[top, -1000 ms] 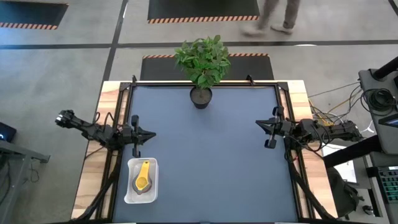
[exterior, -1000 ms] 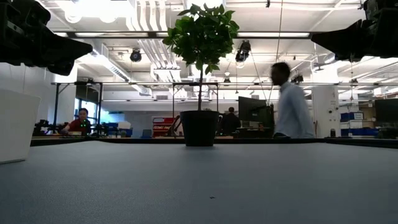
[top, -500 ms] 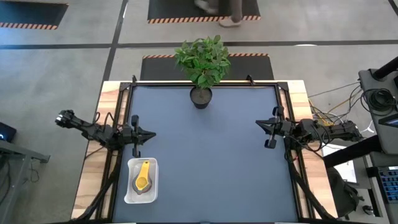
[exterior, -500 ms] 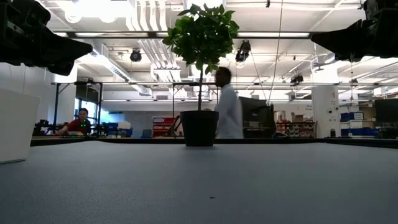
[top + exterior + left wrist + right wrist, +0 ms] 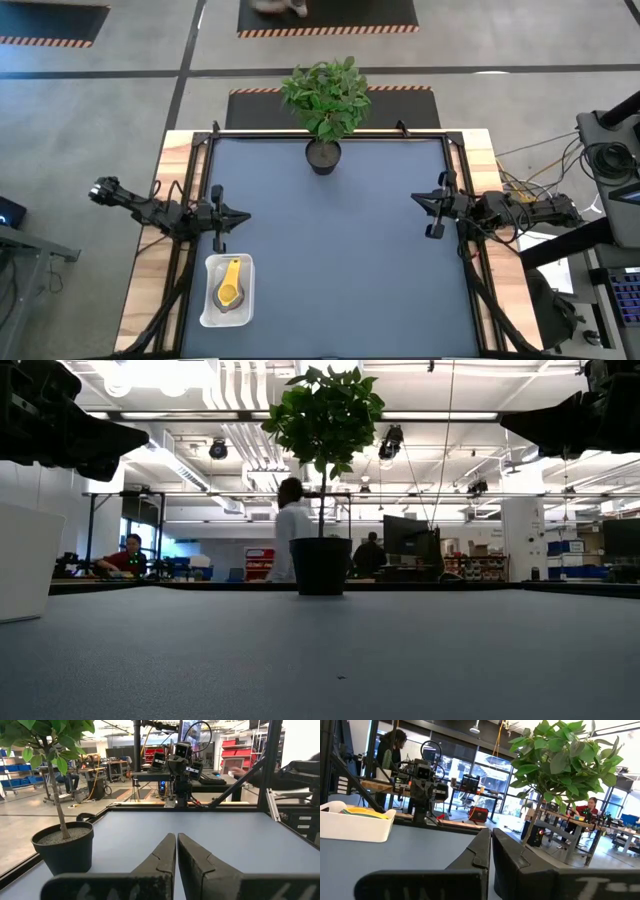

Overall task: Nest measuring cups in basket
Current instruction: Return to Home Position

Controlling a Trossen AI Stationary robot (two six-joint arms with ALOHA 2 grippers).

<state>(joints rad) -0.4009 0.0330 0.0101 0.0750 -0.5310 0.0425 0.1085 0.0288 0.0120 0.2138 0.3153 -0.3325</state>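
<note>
The white basket (image 5: 228,291) sits on the table near its near-left corner; its wall shows at the low view's edge (image 5: 25,560) and in the right wrist view (image 5: 355,824). Inside it lies a nested stack of measuring cups (image 5: 230,285), the yellow one on top with its handle toward the far edge; a darker rim shows beneath. My left gripper (image 5: 240,216) hovers above the table's left edge, just beyond the basket, shut (image 5: 176,845). My right gripper (image 5: 418,199) hovers at the right edge, shut (image 5: 490,840). Both touch nothing.
A black pot with a leafy green plant (image 5: 323,152) stands at the middle of the table's far edge. The blue table top (image 5: 330,250) stretches between the two arms. People show in the room beyond the table (image 5: 290,530).
Neither arm nor the basket has moved. A person in the room beyond the far edge has walked across behind the plant.
</note>
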